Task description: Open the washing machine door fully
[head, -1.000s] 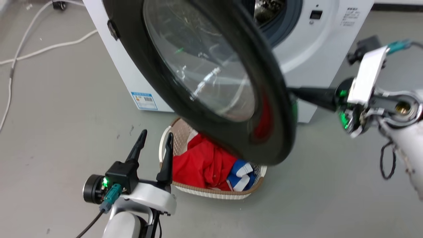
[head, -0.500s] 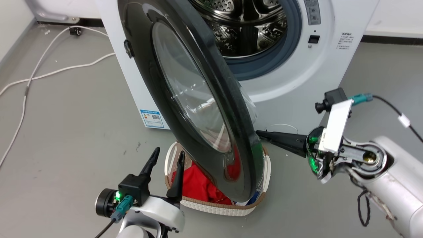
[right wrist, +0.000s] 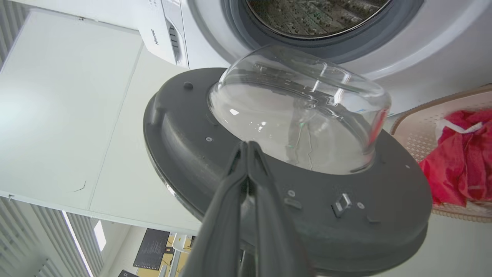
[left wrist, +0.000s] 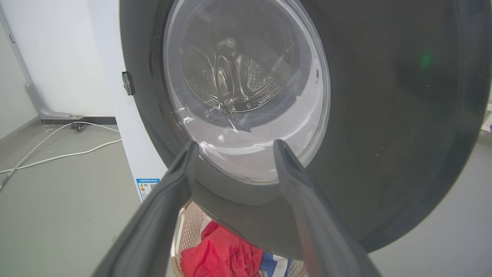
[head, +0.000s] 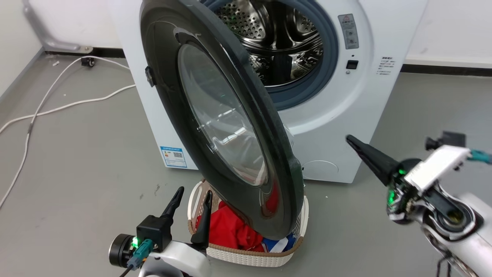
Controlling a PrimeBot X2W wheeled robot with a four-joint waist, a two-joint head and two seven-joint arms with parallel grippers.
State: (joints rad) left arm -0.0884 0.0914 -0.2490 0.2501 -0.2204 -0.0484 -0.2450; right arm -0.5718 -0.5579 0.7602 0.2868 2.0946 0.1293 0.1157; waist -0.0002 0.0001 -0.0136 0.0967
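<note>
Two flank washing machine door (head: 219,123): left gripper (head: 193,193) spread, right gripper (head: 349,138) pinched.

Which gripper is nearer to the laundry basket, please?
Left. The left gripper is beside the left rim of the laundry basket; the right gripper hangs off to its right, before the washing machine.

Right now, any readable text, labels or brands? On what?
"Hisense": sideways on the washing machine control panel.
Blue label low on its front: too small to read.
Grey sticker beside the drum: too small.
Small print right of the opening: blurred.
</note>
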